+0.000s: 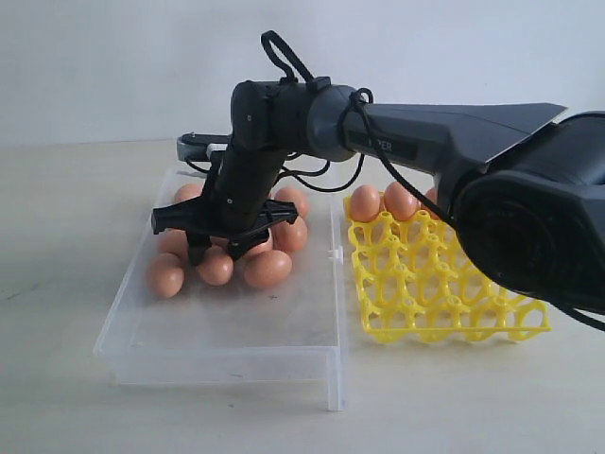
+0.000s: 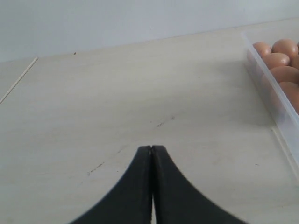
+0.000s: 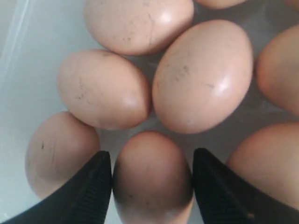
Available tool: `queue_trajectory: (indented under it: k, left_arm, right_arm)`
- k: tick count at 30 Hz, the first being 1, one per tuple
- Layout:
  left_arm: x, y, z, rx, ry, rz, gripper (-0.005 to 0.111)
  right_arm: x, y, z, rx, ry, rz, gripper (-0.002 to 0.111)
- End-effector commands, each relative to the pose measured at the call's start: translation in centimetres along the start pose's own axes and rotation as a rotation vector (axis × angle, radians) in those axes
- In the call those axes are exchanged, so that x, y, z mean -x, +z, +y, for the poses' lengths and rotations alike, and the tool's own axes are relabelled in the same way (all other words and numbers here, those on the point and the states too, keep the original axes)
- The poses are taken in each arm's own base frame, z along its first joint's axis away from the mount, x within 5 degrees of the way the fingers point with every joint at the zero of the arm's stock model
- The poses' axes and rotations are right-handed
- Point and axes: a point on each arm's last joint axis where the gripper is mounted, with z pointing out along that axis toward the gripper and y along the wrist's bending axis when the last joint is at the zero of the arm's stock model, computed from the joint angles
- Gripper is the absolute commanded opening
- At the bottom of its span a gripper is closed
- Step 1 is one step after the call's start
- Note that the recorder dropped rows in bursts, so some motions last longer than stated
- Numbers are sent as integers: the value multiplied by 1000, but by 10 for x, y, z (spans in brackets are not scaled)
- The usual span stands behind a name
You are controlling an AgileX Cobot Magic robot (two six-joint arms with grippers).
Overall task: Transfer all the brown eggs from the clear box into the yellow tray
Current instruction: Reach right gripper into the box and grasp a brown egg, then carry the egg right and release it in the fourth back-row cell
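Nearest the exterior camera, the box's (image 1: pixel 217 367) front half is bare clear floor. The tray (image 1: pixel 444 303) stands just to its right on the table (image 1: pixel 76 227), its front cups unfilled.

The right arm (image 1: pixel 444 132) enters from the right foreground and spans above the tray toward the left. Its wrist folds steeply down into the box's far half. The right gripper (image 1: pixel 216 248) points almost straight down into the cluster of eggs (image 1: pixel 269 268) lying loose on the box floor, touching one another.

In the right wrist view the two fingers (image 3: pixel 96 191) stand wide apart. They lie against opposite flanks of one egg (image 3: pixel 152 182), and no gap shows between pad and shell. That egg is low among its neighbours; whether it has left the floor cannot be told.

Further back, three tray eggs (image 1: pixel 399 200) sit in the tray's far row.

The left gripper (image 2: pixel 152 151) hangs over bare table beside the box's outer wall. Its fingers are pressed together and hold nothing. Its place in the exterior view cannot be confirmed.
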Motion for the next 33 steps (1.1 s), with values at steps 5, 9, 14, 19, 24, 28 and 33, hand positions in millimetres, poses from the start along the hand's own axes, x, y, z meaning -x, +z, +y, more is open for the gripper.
queue_trajectory:
  k: [5,9,14,19,24,28,33]
  left_arm:
    - [2,0,0,-6,-5,-13,0]
    - [2,0,0,-6,-5,-13,0]
    - [2,0,0,-6,-5,-13,0]
    - [2,0,0,-6,-5,-13,0]
    - [2,0,0,-6,-5,-13,0]
    - [2,0,0,-6,-5,-13,0]
    - [2,0,0,-6,-5,-13,0]
  right_arm:
    - [-2,18,-8,-2,13,17,51]
    - [0,18,-7,5,7,0,48]
    - [-2,18,-6,13,-85,16,7]
    - [-1,0,16,32,-243,-34,0]
    - [0,-38,36,65,-328,-157,0]
    - [-15,-66,38,98,-356,-295,0]
    - [-56,-102,8,24,-326,-543,0]
